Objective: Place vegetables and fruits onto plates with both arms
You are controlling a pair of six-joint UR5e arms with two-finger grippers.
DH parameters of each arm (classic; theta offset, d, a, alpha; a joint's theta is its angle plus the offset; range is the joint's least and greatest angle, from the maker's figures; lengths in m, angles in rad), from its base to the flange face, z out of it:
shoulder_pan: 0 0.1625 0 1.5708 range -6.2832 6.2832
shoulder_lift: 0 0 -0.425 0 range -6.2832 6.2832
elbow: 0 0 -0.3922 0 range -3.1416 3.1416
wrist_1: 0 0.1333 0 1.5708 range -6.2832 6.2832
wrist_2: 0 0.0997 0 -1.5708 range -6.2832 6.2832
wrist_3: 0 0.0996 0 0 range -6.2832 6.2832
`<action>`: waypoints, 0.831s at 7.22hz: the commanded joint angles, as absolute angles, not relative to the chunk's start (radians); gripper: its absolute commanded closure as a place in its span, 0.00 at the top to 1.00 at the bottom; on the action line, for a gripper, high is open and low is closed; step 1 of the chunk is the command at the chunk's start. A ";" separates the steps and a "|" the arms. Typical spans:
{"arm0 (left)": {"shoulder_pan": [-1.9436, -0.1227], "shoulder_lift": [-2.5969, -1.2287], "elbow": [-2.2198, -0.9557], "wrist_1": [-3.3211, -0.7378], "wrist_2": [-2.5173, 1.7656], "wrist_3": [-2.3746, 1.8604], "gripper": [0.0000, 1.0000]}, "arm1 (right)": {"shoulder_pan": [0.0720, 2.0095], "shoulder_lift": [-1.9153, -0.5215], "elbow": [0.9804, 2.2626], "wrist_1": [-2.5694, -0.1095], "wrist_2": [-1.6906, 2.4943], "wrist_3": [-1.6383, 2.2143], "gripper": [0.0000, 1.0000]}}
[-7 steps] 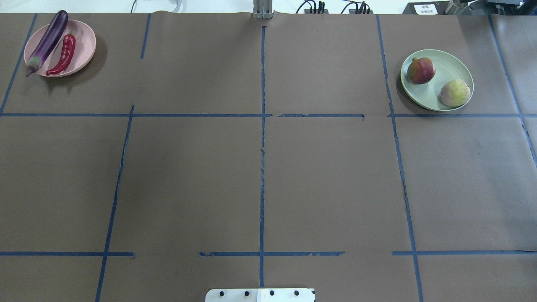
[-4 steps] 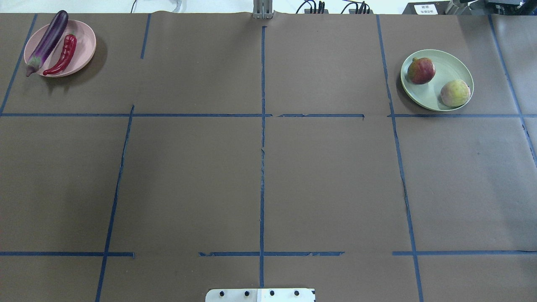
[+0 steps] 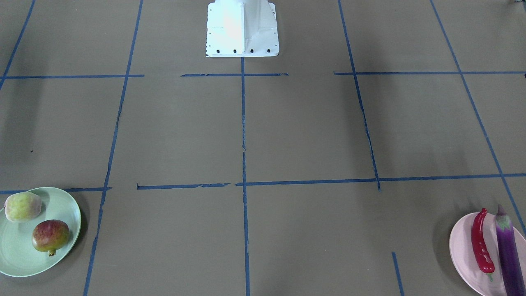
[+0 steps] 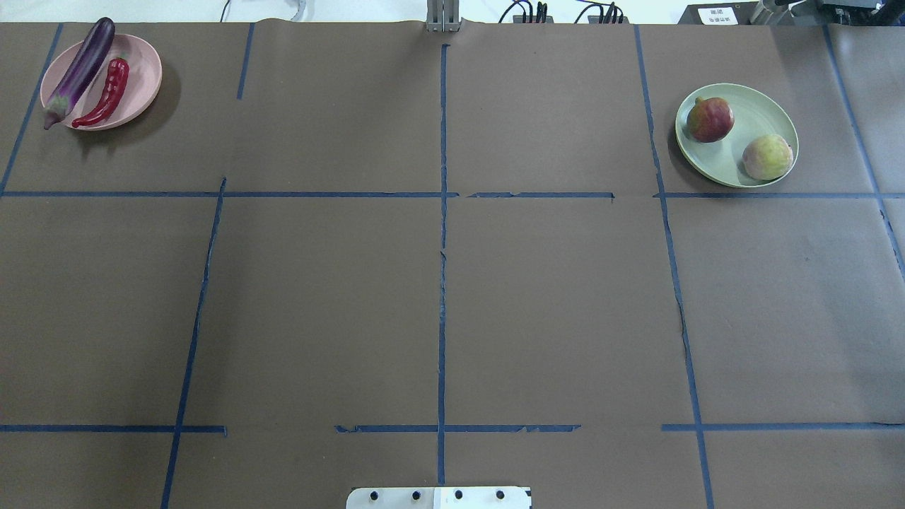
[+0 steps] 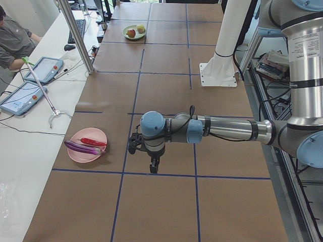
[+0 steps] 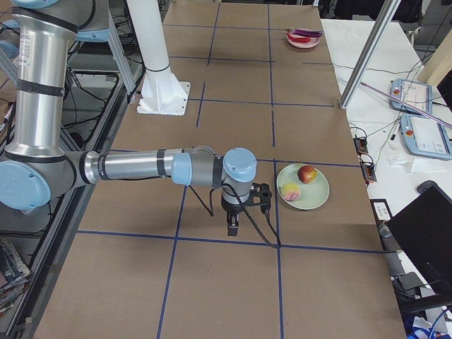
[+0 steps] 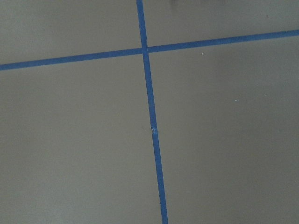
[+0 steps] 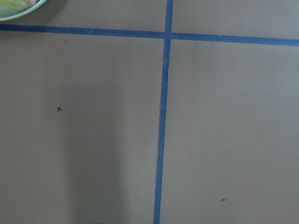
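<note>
The purple eggplant (image 4: 81, 67) and red chili pepper (image 4: 106, 92) lie side by side on the pink plate (image 4: 141, 71) at the far left. The red-blushed fruit (image 4: 710, 119) and pale green-pink fruit (image 4: 766, 157) sit on the mint green plate (image 4: 756, 106) at the far right. Neither gripper shows in the overhead or front views. In the exterior left view my left gripper (image 5: 154, 168) hangs over bare table right of the pink plate (image 5: 88, 135). In the exterior right view my right gripper (image 6: 233, 227) hangs left of the green plate (image 6: 314, 194). I cannot tell whether either is open or shut.
Brown paper with blue tape lines (image 4: 442, 283) covers the table. The white base block (image 3: 242, 28) stands at the robot's edge. An operator (image 5: 15, 43), tablets (image 5: 22, 98) and a metal post (image 5: 75, 38) are on a side desk beyond the far edge.
The chili pepper has shifted slightly to the left on the pink plate. Nothing else has visibly moved.
</note>
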State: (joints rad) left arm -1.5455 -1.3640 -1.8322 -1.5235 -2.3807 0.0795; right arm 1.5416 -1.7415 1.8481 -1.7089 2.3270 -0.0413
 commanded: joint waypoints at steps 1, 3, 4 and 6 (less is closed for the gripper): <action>-1.551 -1.332 -1.870 -1.519 -2.378 0.078 1.00 | 1.542 -1.743 1.847 -1.709 2.327 -0.041 1.00; -1.552 -1.307 -1.873 -1.519 -2.327 0.077 1.00 | 1.542 -1.744 1.847 -1.709 2.329 -0.040 1.00; -1.552 -1.302 -1.876 -1.531 -2.318 0.077 1.00 | 1.542 -1.744 1.847 -1.709 2.329 -0.041 1.00; -1.551 -1.305 -1.879 -1.531 -2.318 0.078 1.00 | 1.542 -1.746 1.848 -1.709 2.329 -0.038 1.00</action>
